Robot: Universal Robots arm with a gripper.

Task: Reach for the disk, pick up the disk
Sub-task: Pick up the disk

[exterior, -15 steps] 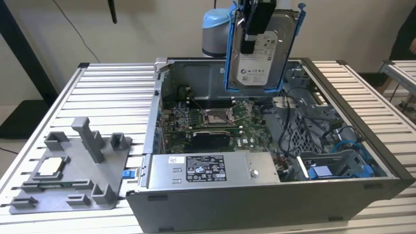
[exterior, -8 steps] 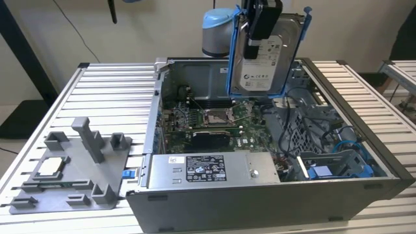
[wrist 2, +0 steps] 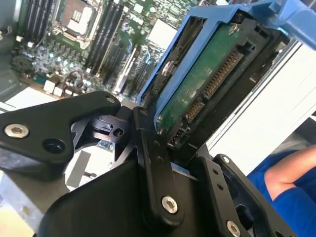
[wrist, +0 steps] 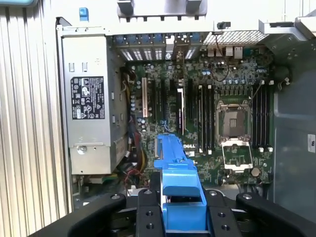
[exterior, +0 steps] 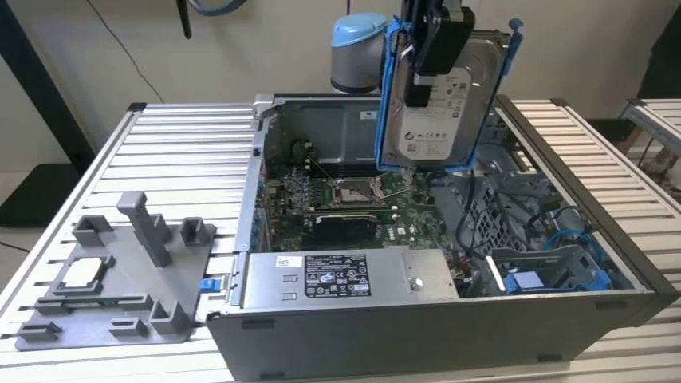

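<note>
High above the open computer case [exterior: 426, 335] hangs the disk [exterior: 442, 104], upright in its blue frame, label facing out, and the gripper [exterior: 431, 60] has its jaws pinched on it from above (circuit side showing in the second wrist view). Reach and pickup look done; the motherboard [wrist: 217, 113] lies well below.

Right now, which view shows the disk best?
The exterior view: the disk hangs upright in the gripper above the open computer case, label visible. The second wrist view shows its green underside and connector; the first shows its blue frame edge.
</note>
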